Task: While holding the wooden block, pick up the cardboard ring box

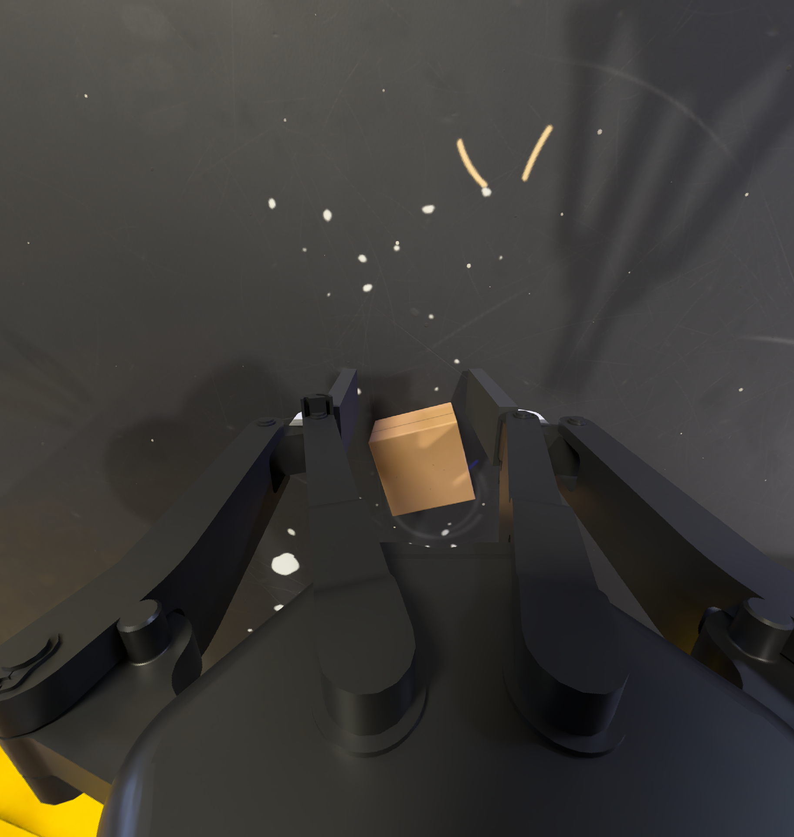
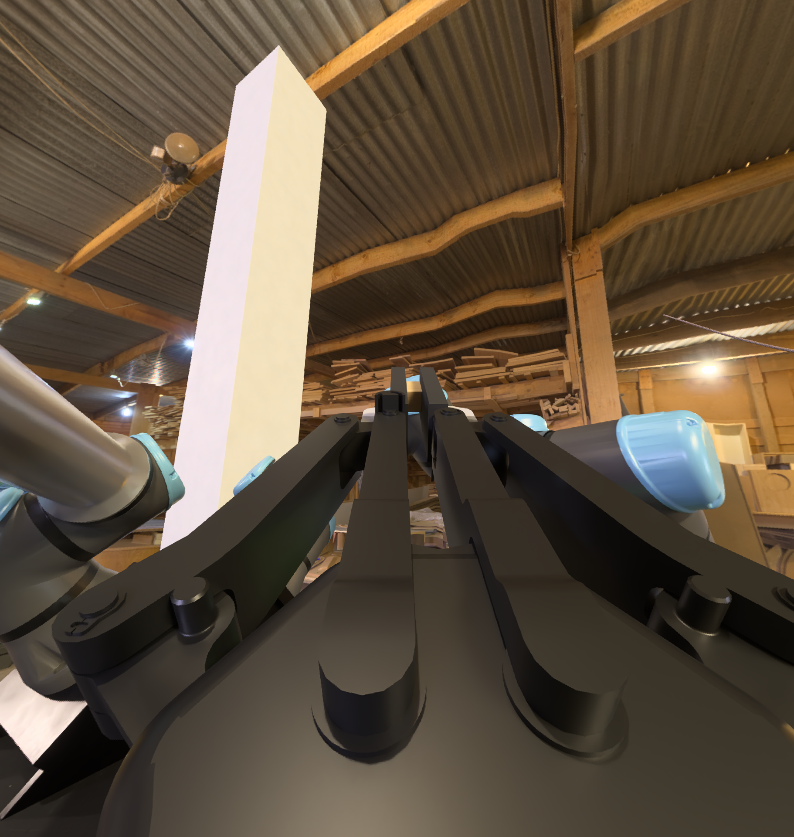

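Risk first: cardboard ring box [image 1: 420, 462] sits skewed between the fingers of my left end effector [image 1: 411, 394], turned off-square to the pads. Far right corner touches my right pad [image 1: 483, 407]; thin dark gap shows beside my left pad [image 1: 346, 407]. Left end effector is at medium width around the box, and I cannot tell if the grip is firm or if the box is clear of the dark speckled worktop [image 1: 205, 226].

What could go wrong:
- corner contact only, so squeezing may spin the box, not clamp it; it could pop out forward
- cardboard is light and probably soft, so too much force may dent a wall, too little lets it slide on the lift
- lifting before both pads seat flat likely drops it back on the worktop

Right end effector [image 2: 412, 385] points up toward the roof beams, fingers narrow, a small tan sliver between the tips that I take for the wooden block [image 2: 414, 398]; hard to separate from the timber behind. Hold looks like it is at the very fingertips, so any jolt or tilt of that arm could let it slip. Pale upright post [image 2: 259, 271] and other arm [image 2: 46, 430] are near on that side, a collision hazard if I swing
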